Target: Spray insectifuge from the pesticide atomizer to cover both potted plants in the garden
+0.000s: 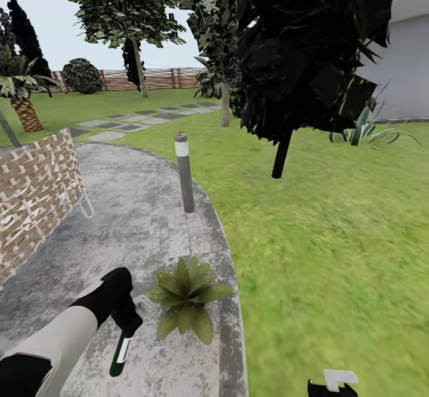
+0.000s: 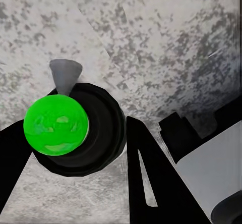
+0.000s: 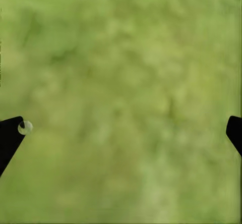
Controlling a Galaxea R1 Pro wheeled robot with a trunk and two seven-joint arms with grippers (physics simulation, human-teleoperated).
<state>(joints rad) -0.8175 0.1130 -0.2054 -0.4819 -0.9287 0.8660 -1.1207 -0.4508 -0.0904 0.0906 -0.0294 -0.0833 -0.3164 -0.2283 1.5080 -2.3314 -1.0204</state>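
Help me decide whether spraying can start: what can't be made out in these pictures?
- Plant, head view: its pot is hidden under the leaves.
- Bottle, head view: top hidden inside the left gripper.
- Right gripper, head view: cut off by the picture's bottom edge.
- Lawn, right wrist view: blurred.

Flat, even daylight under a pale sky (image 1: pixel 36 3), no distinct cast shadows, lawn (image 3: pixel 121 82) a soft green blur at close range, nearest tree (image 1: pixel 310 57) near-black
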